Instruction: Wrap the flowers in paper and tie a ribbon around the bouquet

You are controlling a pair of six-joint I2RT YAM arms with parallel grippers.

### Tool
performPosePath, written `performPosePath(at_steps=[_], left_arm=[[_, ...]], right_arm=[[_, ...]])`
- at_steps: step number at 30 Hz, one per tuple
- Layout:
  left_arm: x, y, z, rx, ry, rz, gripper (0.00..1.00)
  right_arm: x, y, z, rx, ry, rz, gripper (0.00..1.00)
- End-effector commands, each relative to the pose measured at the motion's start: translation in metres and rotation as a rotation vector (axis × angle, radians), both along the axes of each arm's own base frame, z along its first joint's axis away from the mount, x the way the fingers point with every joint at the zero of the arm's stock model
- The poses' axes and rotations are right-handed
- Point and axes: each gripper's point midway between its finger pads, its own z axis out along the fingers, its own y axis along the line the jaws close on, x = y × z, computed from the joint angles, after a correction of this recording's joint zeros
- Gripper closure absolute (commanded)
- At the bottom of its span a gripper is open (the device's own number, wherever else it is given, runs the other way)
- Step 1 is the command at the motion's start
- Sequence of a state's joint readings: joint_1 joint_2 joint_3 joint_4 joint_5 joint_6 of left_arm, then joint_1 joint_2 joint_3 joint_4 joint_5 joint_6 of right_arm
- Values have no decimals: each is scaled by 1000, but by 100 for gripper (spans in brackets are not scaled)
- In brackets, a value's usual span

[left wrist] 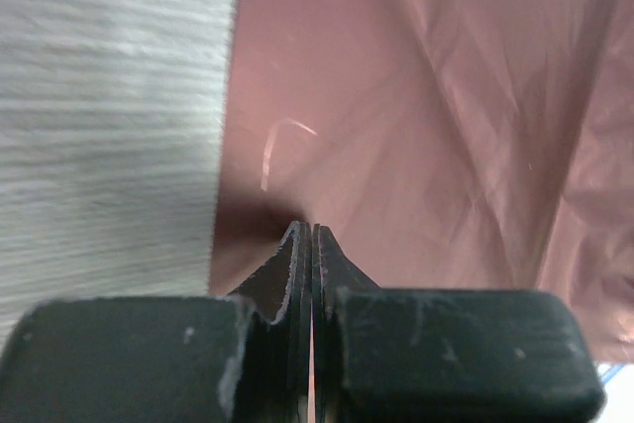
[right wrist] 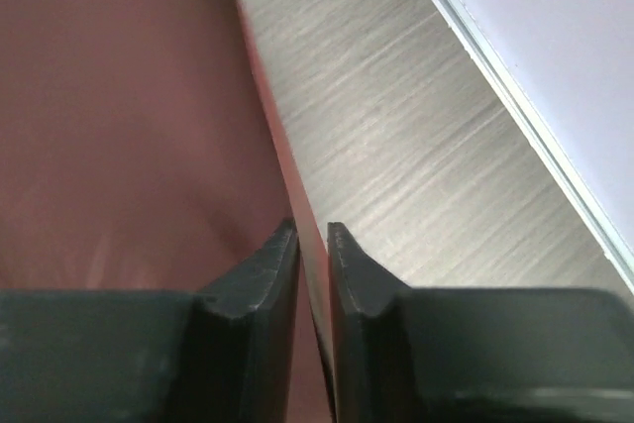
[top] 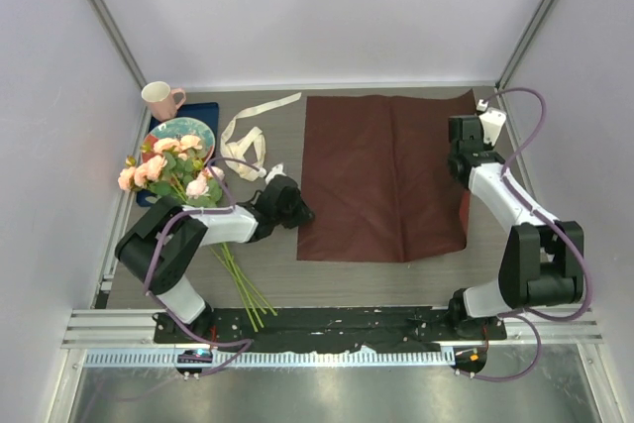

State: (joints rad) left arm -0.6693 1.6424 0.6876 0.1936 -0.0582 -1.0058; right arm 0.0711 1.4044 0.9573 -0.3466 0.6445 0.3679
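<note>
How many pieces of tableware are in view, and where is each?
2. A pink mug stands at the far left corner of the table; a plate lies just nearer, by the blooms of the flowers. More may be hidden beneath the blooms.

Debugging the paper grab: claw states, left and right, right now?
Left claw: shut on the paper's left edge.
Right claw: nearly closed, pinching the paper's right edge.

White arms, black joints, purple cables.
</note>
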Motion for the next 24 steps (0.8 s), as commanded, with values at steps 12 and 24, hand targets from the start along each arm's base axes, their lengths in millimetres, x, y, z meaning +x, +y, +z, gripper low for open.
performPosePath(at_steps=[12,24], left_arm=[[-86,-39,15,-172,65,-228,88],[-27,32,69,-13,-24,-159,9]], right_arm=[[17,74,65,-53,67,198,24],[-17,279,-16,658,-5,824,23]])
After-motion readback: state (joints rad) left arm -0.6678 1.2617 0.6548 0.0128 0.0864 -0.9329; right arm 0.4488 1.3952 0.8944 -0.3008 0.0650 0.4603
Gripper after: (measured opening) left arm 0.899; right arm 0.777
